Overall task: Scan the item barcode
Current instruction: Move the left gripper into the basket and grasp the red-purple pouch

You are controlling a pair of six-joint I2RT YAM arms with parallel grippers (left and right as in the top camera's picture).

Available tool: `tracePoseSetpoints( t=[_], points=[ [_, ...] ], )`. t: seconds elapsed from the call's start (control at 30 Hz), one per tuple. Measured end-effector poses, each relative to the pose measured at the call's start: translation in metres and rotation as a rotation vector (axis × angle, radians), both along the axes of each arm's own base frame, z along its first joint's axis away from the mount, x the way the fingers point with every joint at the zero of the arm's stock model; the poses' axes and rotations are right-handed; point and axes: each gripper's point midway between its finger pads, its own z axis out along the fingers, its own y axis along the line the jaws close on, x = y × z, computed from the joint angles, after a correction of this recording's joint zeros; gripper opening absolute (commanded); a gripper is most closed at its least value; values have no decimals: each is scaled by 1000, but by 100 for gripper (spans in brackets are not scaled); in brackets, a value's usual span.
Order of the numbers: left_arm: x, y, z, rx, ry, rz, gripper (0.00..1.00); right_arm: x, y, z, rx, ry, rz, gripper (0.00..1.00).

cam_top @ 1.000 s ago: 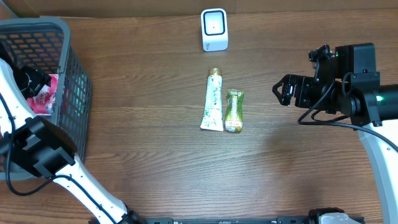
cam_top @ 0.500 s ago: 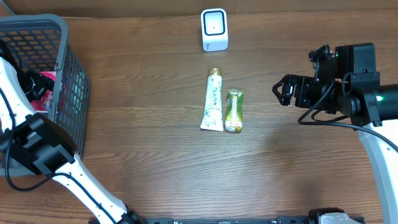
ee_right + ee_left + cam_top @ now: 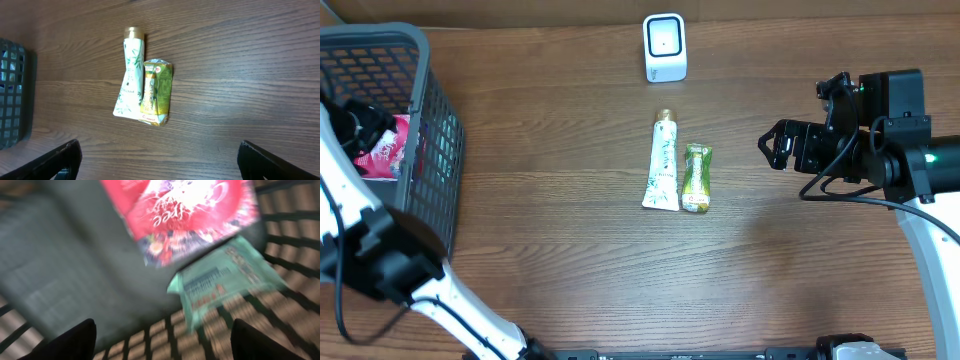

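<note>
a: fig. – where's the item?
b: red packet (image 3: 185,215) in basket (image 3: 430,90), overlapping teal packet (image 3: 225,277); left pincer (image 3: 165,340) over it, wide open, empty.
a: elsewhere?
b: tube (image 3: 662,163) & green pouch (image 3: 697,178) touching, mid desk (image 3: 570,250); scanner (image 3: 665,47) near far edge; right pincer (image 3: 165,160) wide open, empty.

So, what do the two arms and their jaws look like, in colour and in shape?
The left arm and the right arm match: white rounded links joined by black boxy joint blocks, with thin black cables looping beside them. The right arm's wrist is black with a small green light. The jaws are black on both.
</note>
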Motion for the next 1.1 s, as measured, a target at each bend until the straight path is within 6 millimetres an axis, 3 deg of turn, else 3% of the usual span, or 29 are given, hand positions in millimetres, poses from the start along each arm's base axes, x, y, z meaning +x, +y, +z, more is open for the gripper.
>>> tracePoseSetpoints(
  t=[0.13,0.3,0.6,0.7,0.73,0.77,0.83,0.93,1.1],
  points=[
    [-20,-18,60,111,-59,-17,68,0,0,0,0,0,-1,100],
    [-21,-35,91,200,-112,-54,66,0,0,0,0,1,0,100],
    [-22,-40,69,278,-162,-60,64,-1,0,-1,-1,7,-1,100],
    [-30,-42,71,338,-239,-53,71,-2,0,-1,-1,9,0,100],
    [-31,-42,75,369,-276,-55,75,-2,0,-1,-1,8,-1,100],
    [-31,-42,79,396,-312,-57,85,-2,0,-1,-1,8,-1,100],
    [-32,-40,85,445,-376,-56,93,-2,0,-1,-1,9,0,100],
    [-29,-30,83,461,-424,-32,100,-2,0,-1,0,9,-1,100],
    [-27,6,43,386,-395,35,100,-4,0,-2,-2,19,-1,100]
  ],
)
